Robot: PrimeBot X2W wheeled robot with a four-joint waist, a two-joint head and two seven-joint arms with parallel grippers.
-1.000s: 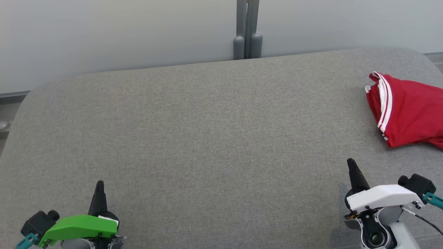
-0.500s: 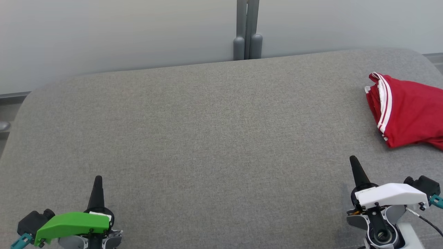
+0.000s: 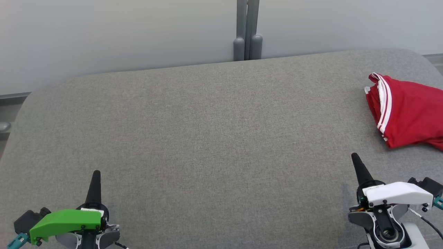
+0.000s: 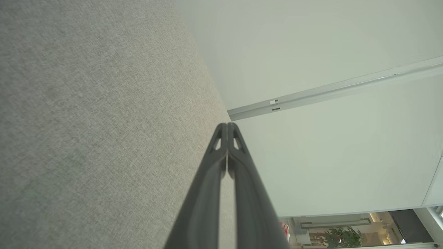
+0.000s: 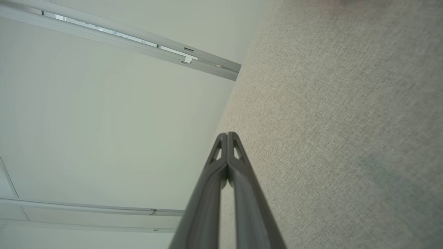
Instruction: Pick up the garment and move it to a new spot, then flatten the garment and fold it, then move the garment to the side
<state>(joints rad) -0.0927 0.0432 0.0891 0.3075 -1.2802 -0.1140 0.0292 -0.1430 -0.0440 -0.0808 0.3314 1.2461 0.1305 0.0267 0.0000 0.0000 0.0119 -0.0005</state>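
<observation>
The garment (image 3: 410, 110) is red with white side stripes and lies folded at the far right of the grey padded table (image 3: 214, 131), running off the head view's right edge. My left gripper (image 3: 96, 172) sits at the lower left with its green cover, shut and holding nothing. At the lower right is my right gripper (image 3: 354, 156) with its white cover, also shut and empty, a short way in front of the garment. Each wrist view shows its own gripper, left (image 4: 227, 124) and right (image 5: 227, 133), with the fingers pressed together over bare grey fabric.
A pale wall runs behind the table's far edge, with a grey post (image 3: 247, 29) at its middle. The table's corners are rounded. A strip of floor (image 3: 6, 103) shows past the left edge.
Both grippers have drawn slightly outward and risen a little. The garment has not moved.
</observation>
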